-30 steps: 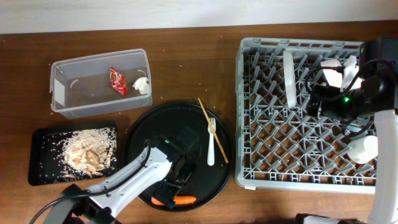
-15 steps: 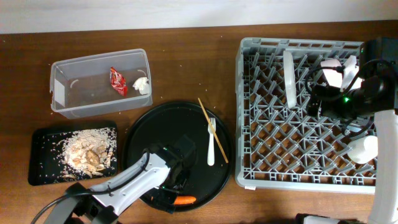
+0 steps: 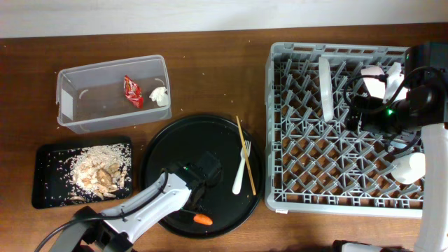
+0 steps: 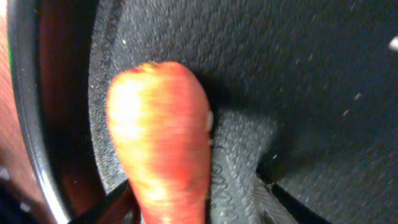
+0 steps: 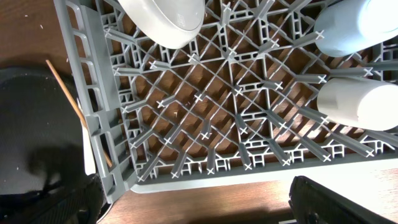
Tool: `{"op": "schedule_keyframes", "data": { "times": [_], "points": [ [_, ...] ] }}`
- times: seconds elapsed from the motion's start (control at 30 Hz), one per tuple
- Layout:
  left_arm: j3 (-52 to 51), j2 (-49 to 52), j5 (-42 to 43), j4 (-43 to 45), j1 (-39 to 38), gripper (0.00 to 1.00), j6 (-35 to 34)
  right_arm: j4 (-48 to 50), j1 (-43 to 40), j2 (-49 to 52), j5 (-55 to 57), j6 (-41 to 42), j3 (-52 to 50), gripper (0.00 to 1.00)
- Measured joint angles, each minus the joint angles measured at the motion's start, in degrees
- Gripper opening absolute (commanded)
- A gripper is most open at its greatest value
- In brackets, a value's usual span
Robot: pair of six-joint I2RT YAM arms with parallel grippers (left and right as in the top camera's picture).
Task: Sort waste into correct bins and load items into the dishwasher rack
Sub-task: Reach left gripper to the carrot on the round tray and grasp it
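Up close, the left gripper is closing on the orange carrot, whose tip alone shows overhead

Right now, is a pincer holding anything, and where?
The left pincer straddles the orange carrot, one end poking out; whether it truly grips cannot be told. The right pincer holds nothing.

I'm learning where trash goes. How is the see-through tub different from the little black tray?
The clear tub is see-through with tall walls; the small black tray is dark and shallow. The clear tub holds a red wrapper and a white tissue; the small black tray holds beige food scraps. Both are rectangular.
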Motion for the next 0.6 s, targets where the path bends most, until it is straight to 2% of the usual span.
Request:
{"op": "schedule_keyframes", "data": {
  "times": [0.07,0.17,0.47,0.6],
  "points": [
    [-0.02,0.0,-2.05,0.0,0.0,0.44,-0.04,0.0,0.0,0.0,0.0,-0.04,0.0,0.98],
    [-0.02,0.0,-3.82,0.0,0.0,0.32,0.39,0.02,0.0,0.0,0.0,-0.07,0.0,0.98],
    [-0.02,0.0,-4.7,-0.02,0.0,0.18,2.62,0.02,0.0,0.0,0.0,-0.07,0.0,0.98],
    [0.02,0.0,-6.29,-0.02,0.0,0.14,7.76,0.0,0.0,0.0,0.0,-0.04,0.0,0.98]
  ]
}}
